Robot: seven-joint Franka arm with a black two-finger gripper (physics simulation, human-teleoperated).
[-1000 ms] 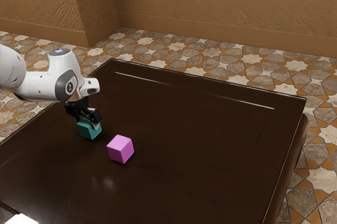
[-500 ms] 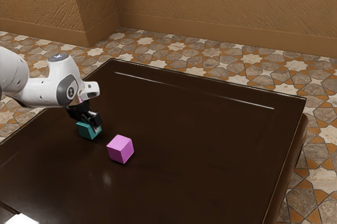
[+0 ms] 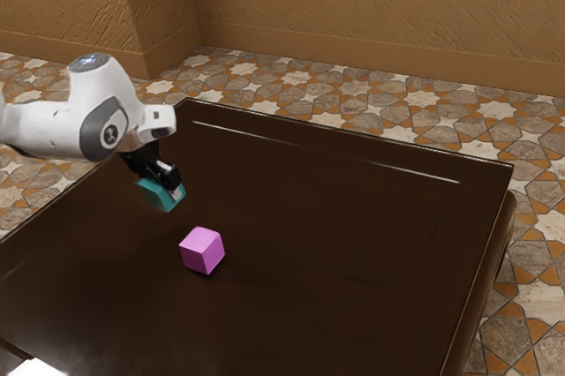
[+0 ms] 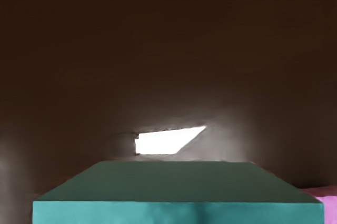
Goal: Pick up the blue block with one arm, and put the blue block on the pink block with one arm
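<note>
The blue block [image 3: 160,194], teal in shade, hangs a little above a dark glossy desk [image 3: 353,217]. It is gripped from two sides by the black pincer [image 3: 164,189] of a white robot arm [image 3: 79,120]. The pincer is clenched on the block, its fingers only as far apart as the block is wide, and it touches nothing else. The pink block [image 3: 201,250] sits on the desk nearby, lower and toward the exterior view's right, apart from the held block. In the wrist view the blue block lies just under the hand, with a corner of the pink block beside its edge and a bright reflection [image 4: 166,141] on the desk beyond. The step in hand looks like the carry. To do it well, grip firmly, bring the blue block above the pink block's top, centre it with faces square, then lower it gently before letting go.
</note>
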